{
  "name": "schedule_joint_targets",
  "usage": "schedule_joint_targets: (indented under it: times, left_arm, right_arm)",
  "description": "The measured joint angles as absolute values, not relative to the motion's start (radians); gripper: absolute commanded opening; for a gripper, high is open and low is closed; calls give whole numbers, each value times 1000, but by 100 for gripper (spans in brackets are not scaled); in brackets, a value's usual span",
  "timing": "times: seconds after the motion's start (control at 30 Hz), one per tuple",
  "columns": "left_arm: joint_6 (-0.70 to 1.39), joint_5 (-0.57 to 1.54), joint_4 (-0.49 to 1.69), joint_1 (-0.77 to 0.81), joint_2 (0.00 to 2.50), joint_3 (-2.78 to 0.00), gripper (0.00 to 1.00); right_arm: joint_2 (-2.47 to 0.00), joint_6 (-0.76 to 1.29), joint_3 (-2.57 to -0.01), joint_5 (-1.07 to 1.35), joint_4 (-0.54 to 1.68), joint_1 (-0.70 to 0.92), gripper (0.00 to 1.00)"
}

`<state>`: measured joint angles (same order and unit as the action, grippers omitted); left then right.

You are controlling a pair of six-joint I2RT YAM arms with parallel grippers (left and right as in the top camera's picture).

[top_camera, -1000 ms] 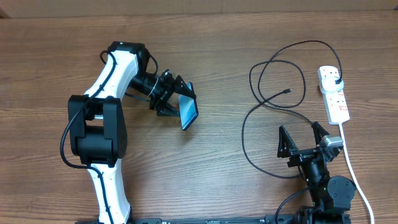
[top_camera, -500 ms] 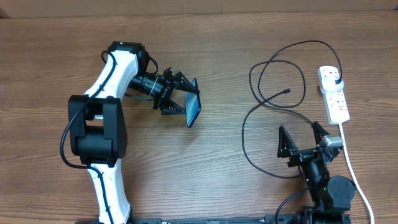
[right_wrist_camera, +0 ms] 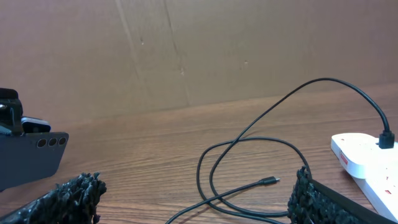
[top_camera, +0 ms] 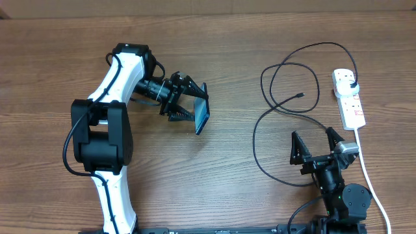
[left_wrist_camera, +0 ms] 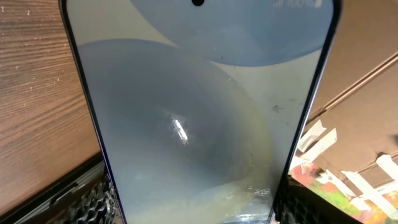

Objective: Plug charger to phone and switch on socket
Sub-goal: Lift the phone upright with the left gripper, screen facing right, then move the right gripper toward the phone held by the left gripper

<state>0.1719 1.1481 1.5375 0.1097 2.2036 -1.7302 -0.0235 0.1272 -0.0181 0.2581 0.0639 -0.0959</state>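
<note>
- Two grippers are seen: the left gripper (top_camera: 192,104), left of centre in the overhead view, is clamped on the phone (top_camera: 202,117), which is held tilted on edge.
- The right gripper (top_camera: 312,138), at lower right, is spread wide and empty.
- The charger (right_wrist_camera: 267,182) is looped at right and plugged into the socket (top_camera: 350,99).
</note>
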Motion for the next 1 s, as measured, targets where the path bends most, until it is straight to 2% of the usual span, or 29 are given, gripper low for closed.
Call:
schedule_joint_targets:
  times: [0.63, 1.0]
  left_arm:
    - [153, 1164, 1542, 110, 2204, -1731, 70]
    - [153, 1178, 1538, 110, 2204, -1731, 70]
  right_arm:
    - [-23, 150, -18, 292, 60, -96, 100]
    - [-23, 631, -18, 631, 61, -96, 100]
